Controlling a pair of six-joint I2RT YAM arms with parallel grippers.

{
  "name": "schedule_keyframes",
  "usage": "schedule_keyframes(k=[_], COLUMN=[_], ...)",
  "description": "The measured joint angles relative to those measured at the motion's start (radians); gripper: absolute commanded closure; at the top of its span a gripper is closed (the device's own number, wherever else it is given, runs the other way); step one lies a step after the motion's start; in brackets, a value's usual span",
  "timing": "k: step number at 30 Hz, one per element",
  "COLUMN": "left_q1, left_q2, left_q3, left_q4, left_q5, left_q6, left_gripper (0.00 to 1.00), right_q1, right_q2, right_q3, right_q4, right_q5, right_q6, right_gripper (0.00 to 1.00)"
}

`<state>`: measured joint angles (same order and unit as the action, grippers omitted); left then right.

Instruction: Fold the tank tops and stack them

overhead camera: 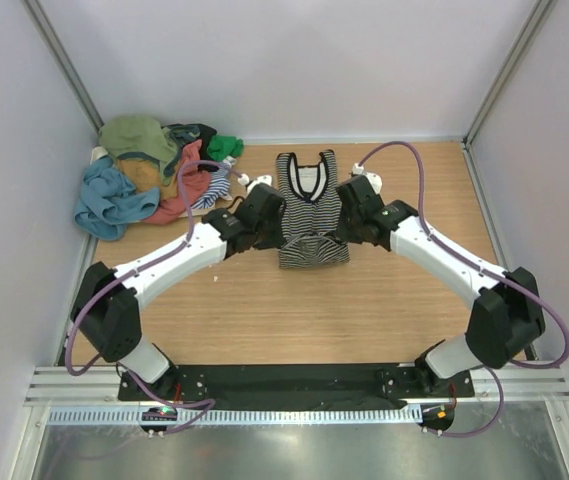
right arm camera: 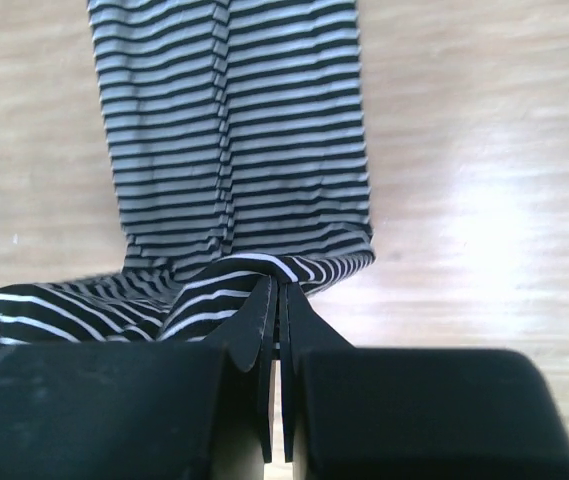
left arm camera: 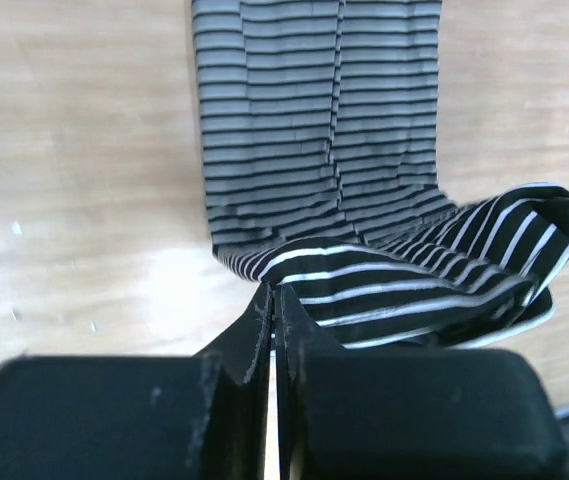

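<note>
A black-and-white striped tank top (overhead camera: 309, 205) lies in the middle of the table, neckline at the far end, its near hem lifted and turned over. My left gripper (overhead camera: 274, 232) is shut on the hem's left corner, as the left wrist view shows (left arm camera: 272, 290). My right gripper (overhead camera: 342, 228) is shut on the hem's right corner, as the right wrist view shows (right arm camera: 276, 285). Both hold the hem slightly above the flat striped cloth (left arm camera: 314, 130) (right arm camera: 234, 130). A heap of other tank tops (overhead camera: 149, 175) sits at the far left: olive, teal-blue, coral, mustard and green.
The wooden table (overhead camera: 294, 310) is walled by white panels at the back and sides. A black base rail (overhead camera: 294, 380) runs along the near edge. Purple cables (overhead camera: 414, 160) loop from both arms.
</note>
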<state>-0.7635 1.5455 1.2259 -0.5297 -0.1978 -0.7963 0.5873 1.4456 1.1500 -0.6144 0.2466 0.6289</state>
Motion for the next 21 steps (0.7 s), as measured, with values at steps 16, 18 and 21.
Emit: schedule_keyframes(k=[16,18,21], left_q1=[0.133,0.144,0.161], left_q2=[0.318,0.341,0.378], left_q3=[0.3,0.317,0.344], left_q4=[0.008,0.009,0.009], left_q5=[0.068,0.075,0.082], left_q6=[0.13,0.134,0.146], left_gripper=[1.0,1.0,1.0], right_q1=[-0.151,-0.158,-0.169], right_q2=[0.323,0.352,0.398], right_q3=[0.248,0.276,0.315], right_q4=[0.018,0.023,0.027], right_q5=[-0.034,-0.038,-0.042], right_q6=[-0.072,-0.076,-0.078], right_gripper=[0.98,0.99,0.98])
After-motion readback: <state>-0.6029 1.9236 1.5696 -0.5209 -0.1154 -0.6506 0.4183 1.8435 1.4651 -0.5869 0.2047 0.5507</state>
